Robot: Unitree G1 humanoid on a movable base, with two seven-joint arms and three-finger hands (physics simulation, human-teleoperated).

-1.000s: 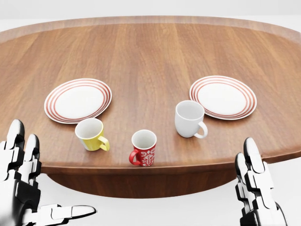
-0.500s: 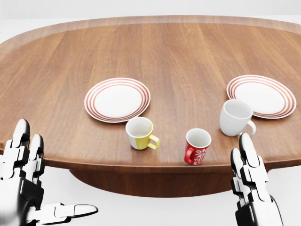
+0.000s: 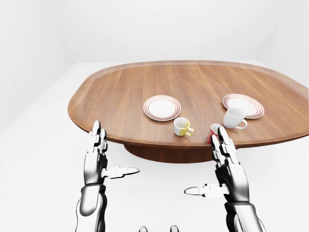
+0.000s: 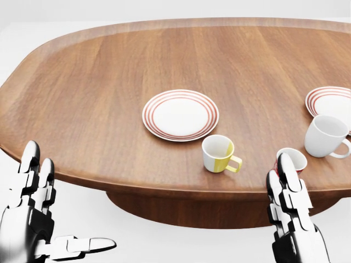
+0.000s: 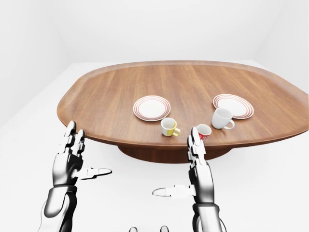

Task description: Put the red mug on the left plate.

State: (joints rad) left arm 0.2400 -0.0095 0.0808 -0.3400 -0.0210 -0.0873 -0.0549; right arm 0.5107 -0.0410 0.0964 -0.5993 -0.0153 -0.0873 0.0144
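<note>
White room, pale floor; one oval wooden tabletop (image 4: 109, 82) on a dark pedestal.

Left plate (image 4: 180, 115): white, red-ringed, mid-tabletop, bare. Right plate (image 5: 233, 106): same pattern, well to the right.

Yellow mug (image 4: 218, 154): just below-right of the left plate.

White mug (image 4: 324, 136): touching the right plate's lower edge.

Red mug (image 5: 203, 131): upright near the tabletop's lower edge, between the yellow and white mugs, partly hidden in the head view by the right hand.

Left hand (image 4: 30, 219), right hand (image 4: 293, 219): both below the tabletop's edge, fingers (image 4: 32, 161) spread straight, holding nothing.
</note>
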